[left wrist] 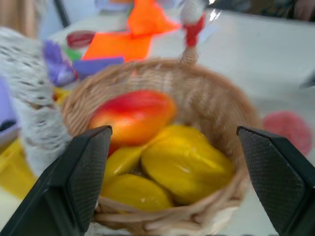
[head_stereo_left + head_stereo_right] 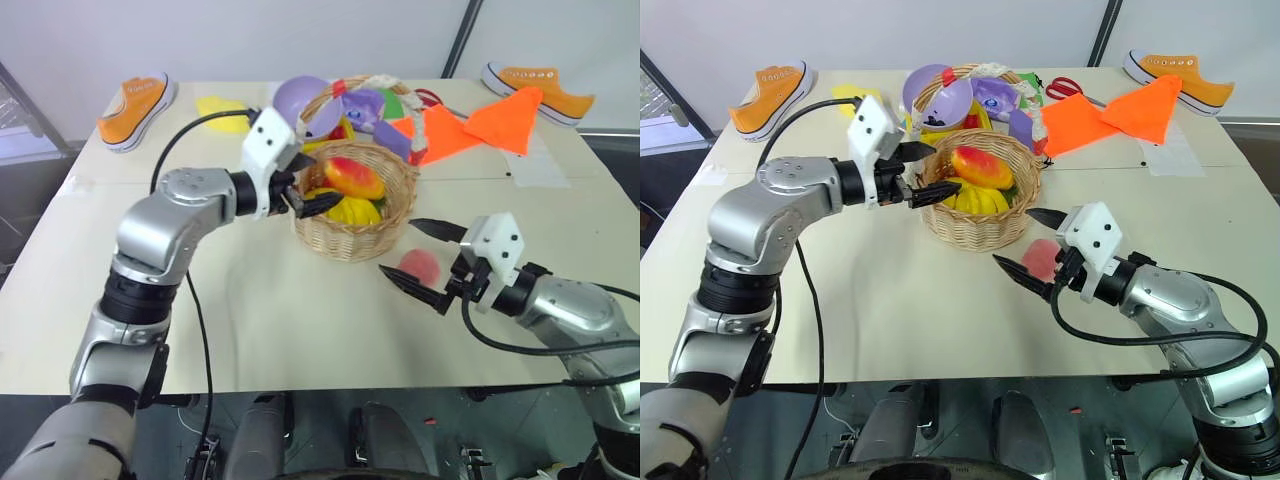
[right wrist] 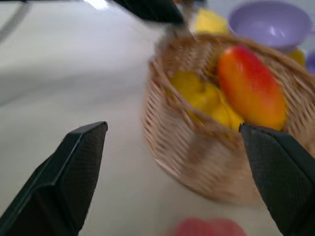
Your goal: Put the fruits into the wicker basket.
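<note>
The red-to-yellow mango (image 2: 352, 177) lies in the wicker basket (image 2: 385, 232) on top of yellow lumps (image 1: 182, 167). My left gripper (image 2: 314, 184) hovers at the basket's left rim, open, with nothing between its fingers. The pinkish-red peach (image 2: 422, 265) lies on the table just right of the basket. My right gripper (image 2: 398, 247) is open and high over the table, above the peach, pointing toward the basket. The basket's handle (image 2: 375, 84), wrapped in white and red, arches over the far side.
A purple bowl (image 2: 300, 100) and a yellow bin stand right behind the basket. Orange cloths (image 2: 490, 125) and red scissors (image 2: 1070, 87) lie at the back right. Orange shoes sit at the back left (image 2: 135, 108) and back right (image 2: 540, 90).
</note>
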